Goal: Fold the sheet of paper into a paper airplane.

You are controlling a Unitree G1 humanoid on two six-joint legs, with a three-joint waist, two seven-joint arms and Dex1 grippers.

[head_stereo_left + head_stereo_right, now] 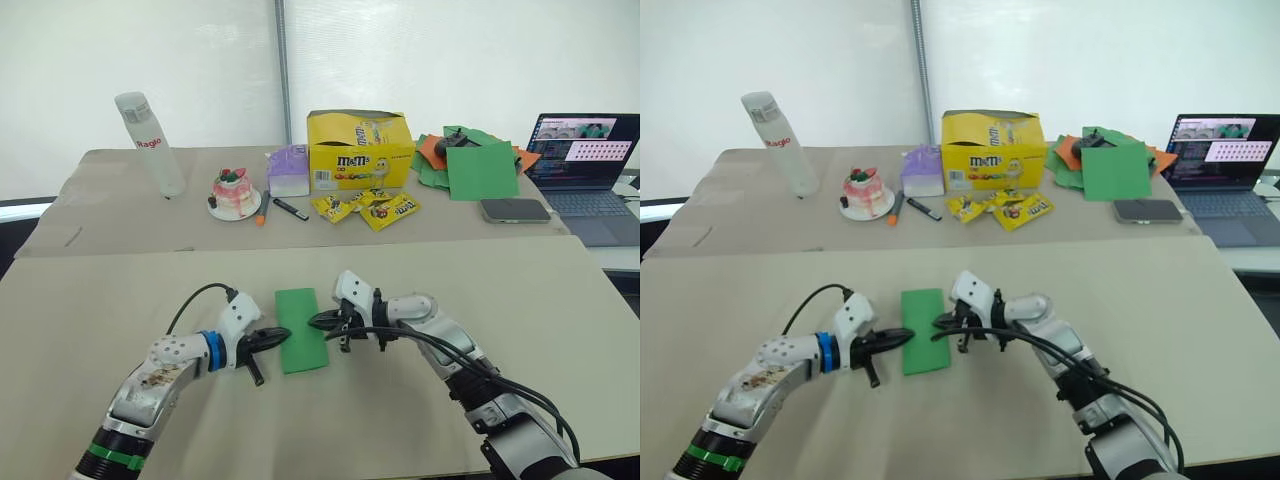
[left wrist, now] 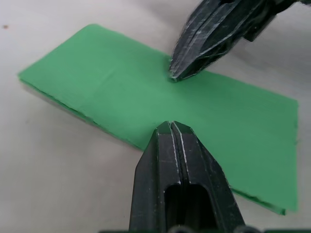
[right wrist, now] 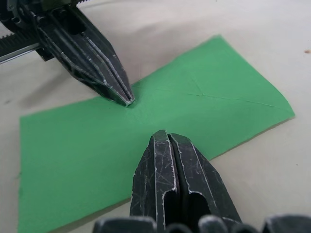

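The sheet of paper (image 1: 301,330) is bright green and lies flat on the near table as a narrow rectangle, doubled along its length, with faint diagonal creases at one end (image 3: 228,97). My left gripper (image 1: 281,336) is shut, its tip resting on the paper's left edge. From the right, my right gripper (image 1: 316,321) is also shut and its tip presses on the paper's right side. In the left wrist view the two shut tips face each other across the paper (image 2: 112,92), a short gap apart. Neither gripper has the paper pinched between its fingers.
On the far table stand a white bottle (image 1: 150,143), a small cake on a plate (image 1: 236,193), a purple box (image 1: 289,170), a yellow candy box (image 1: 360,150) with loose packets (image 1: 380,208), a pile of green and orange papers (image 1: 470,160), a phone (image 1: 514,210) and a laptop (image 1: 585,160).
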